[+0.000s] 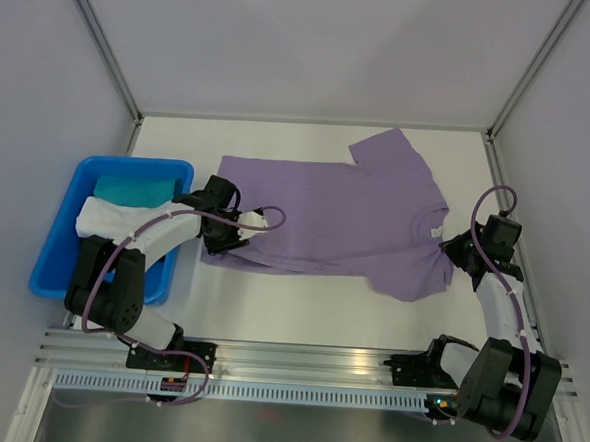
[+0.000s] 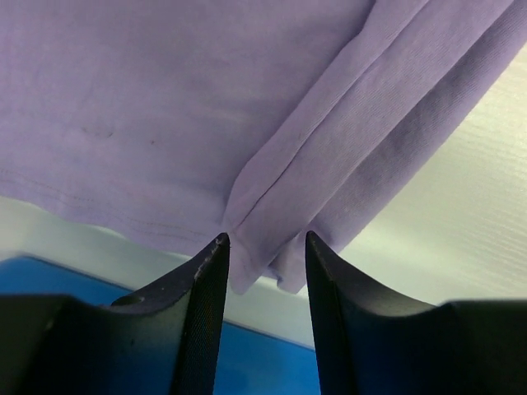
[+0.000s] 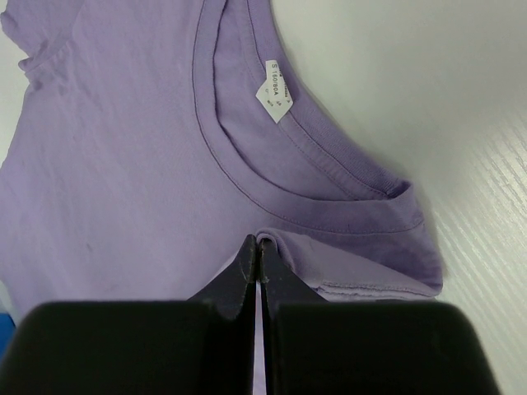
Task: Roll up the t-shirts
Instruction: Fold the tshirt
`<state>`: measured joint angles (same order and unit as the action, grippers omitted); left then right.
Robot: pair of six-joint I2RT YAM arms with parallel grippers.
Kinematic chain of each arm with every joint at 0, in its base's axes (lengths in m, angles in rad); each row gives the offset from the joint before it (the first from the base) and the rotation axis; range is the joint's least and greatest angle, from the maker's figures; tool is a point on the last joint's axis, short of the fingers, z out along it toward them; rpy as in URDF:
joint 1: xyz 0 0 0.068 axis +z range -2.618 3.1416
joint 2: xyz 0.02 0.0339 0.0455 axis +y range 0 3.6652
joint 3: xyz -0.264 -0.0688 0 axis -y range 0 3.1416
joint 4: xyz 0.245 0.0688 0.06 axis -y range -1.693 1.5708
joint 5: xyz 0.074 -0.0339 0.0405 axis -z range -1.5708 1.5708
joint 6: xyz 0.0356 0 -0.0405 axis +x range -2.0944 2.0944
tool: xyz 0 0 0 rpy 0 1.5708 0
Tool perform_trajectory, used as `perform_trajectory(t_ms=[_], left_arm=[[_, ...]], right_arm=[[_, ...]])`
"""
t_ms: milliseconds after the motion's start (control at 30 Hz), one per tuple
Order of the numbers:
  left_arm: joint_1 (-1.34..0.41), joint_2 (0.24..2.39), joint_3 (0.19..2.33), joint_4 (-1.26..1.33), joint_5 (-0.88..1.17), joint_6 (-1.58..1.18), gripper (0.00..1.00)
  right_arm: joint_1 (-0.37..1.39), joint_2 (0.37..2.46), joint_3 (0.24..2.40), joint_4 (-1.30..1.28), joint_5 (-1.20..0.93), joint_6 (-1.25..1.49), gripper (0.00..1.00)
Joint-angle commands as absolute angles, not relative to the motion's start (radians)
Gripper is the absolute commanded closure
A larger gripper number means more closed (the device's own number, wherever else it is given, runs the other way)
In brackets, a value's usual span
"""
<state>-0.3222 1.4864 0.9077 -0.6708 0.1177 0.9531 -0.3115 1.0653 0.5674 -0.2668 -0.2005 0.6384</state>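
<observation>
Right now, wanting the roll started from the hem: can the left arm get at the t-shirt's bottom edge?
Probably yes: the left gripper is open at the t-shirt hem, a fold between its jaws, nothing in the way.

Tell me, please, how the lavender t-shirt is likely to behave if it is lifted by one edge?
The t-shirt would probably droop limply: its hem folds into soft pleats at the left gripper. It looks thin and light, puckering where the right gripper pinches it.
</observation>
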Motion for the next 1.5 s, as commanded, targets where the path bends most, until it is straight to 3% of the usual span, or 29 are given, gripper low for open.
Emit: perform_trajectory(t_ms=[0, 167, 367, 467, 600, 1000, 1467], left_arm=[[-0.365, 1.525, 0.911, -0.641, 0.126, 0.913, 0.53], [-0.371, 1.546, 0.910, -0.563, 0.057, 0.907, 0.54], [-0.368, 1.539, 0.913, -0.515, 0.029, 0.896, 0.64], [-0.361, 1.555, 0.908, -0.515, 0.023, 0.907, 0.75], [-0.351, 1.537, 0.894, -0.526, 0.023, 0.904, 0.97], [-0.351, 1.209, 0.779, -0.620, 0.040, 0.799, 0.98], [-0.330, 1.400, 0.870, -0.466, -0.107, 0.776, 0.98]], right_arm=[[-0.310, 1.057, 0.597, -0.244, -0.181, 0.627, 1.00], [-0.310, 1.060, 0.594, -0.242, -0.183, 0.629, 1.00], [-0.310, 1.065, 0.595, -0.249, -0.181, 0.615, 1.00], [-0.310, 1.063, 0.603, -0.256, -0.181, 0.608, 1.00], [-0.310, 1.049, 0.617, -0.278, -0.170, 0.591, 1.00], [-0.310, 0.972, 0.624, -0.327, -0.192, 0.595, 1.00], [-0.278, 1.213, 0.756, -0.183, -0.115, 0.646, 1.00]])
